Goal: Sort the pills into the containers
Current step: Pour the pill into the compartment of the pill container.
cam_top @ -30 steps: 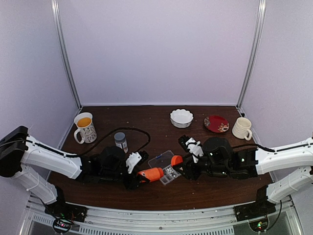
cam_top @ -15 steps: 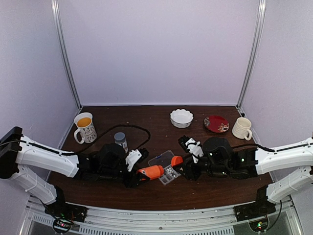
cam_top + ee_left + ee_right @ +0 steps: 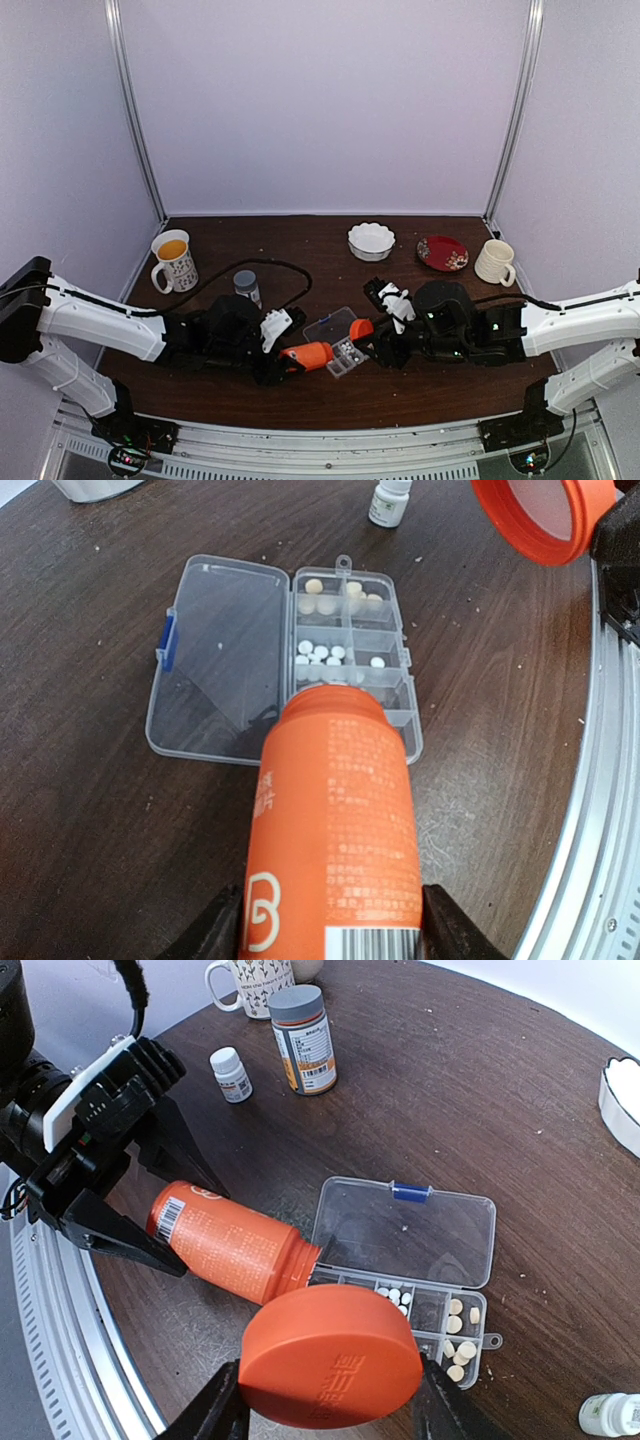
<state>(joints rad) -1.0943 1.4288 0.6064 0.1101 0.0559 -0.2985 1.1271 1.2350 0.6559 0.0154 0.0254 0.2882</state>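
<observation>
The clear organizer box (image 3: 413, 742) lies open on the table, lid (image 3: 225, 660) flat to the left; it also shows in the top view (image 3: 345, 357). White pills (image 3: 318, 652) and pale tan pills (image 3: 315, 605) lie in its compartments, also visible in the right wrist view (image 3: 395, 1297). My left gripper (image 3: 330, 925) is shut on an orange bottle (image 3: 335, 820), tipped on its side with its open mouth over the box's near compartments. My right gripper (image 3: 330, 1392) is shut on the orange cap (image 3: 330, 1355), held just above and right of the box (image 3: 490, 1338).
A grey-capped bottle (image 3: 303, 1040) and a small white bottle (image 3: 232, 1073) stand behind the left gripper. Another small white bottle (image 3: 612, 1412) stands by the box. A mug of orange drink (image 3: 172, 260), white scalloped bowl (image 3: 371, 241), red plate (image 3: 442, 252) and cream mug (image 3: 494, 261) line the back.
My left arm has stayed in place with the orange bottle, its mouth still over the box. The right arm and cap have not moved.
</observation>
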